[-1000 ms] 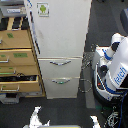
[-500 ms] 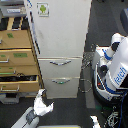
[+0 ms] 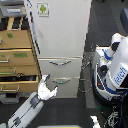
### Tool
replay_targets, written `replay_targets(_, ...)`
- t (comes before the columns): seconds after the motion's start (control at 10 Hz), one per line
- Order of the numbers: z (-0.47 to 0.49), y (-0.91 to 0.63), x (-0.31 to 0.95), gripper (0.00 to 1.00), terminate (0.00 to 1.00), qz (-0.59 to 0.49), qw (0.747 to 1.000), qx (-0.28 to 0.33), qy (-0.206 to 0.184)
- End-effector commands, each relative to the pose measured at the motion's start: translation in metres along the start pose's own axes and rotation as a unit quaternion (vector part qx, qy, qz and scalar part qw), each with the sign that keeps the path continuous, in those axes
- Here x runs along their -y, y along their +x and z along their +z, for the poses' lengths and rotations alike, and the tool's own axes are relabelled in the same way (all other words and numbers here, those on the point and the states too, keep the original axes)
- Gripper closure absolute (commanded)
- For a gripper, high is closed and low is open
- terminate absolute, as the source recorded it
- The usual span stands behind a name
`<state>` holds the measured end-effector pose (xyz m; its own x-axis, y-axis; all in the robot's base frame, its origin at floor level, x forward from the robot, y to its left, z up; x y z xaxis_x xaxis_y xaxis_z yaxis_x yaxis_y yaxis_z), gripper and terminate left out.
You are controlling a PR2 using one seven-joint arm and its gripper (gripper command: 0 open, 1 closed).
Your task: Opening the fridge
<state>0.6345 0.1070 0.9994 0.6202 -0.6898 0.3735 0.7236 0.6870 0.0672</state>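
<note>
Tan wooden drawer cabinet (image 3: 17, 60) at exterior view's left, lower drawers pulled out. End effector (image 3: 45, 86) low, touching or just beside lower-left corner of fridge (image 3: 62, 40); fingers spread wide open, grip on anything unclear, cannot tell. Fridge centre, door shut, white-and-blue robot body (image 3: 114, 70) at right.

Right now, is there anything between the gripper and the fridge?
Nothing visible. The gripper sits right at the fridge's lower left edge, beside the bottom drawer handle, with the wooden cabinet off to the exterior view's left.
</note>
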Motion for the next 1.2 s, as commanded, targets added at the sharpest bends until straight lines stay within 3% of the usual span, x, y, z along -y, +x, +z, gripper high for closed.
replay_targets(0.1, 0.0, 0.064, -0.098, 0.0, 0.0, 0.085, 0.996, -0.02, 0.018)
replay_targets(0.7, 0.025, 0.104, -0.202, 0.0, 0.0, 0.239, 0.969, -0.047, 0.043)
replay_targets(0.8, 0.038, 0.118, -0.219, 0.0, 0.0, 0.254, 0.966, -0.038, 0.027)
replay_targets(1.2, 0.052, 0.113, -0.252, 0.0, 0.0, 0.265, 0.962, -0.048, 0.053)
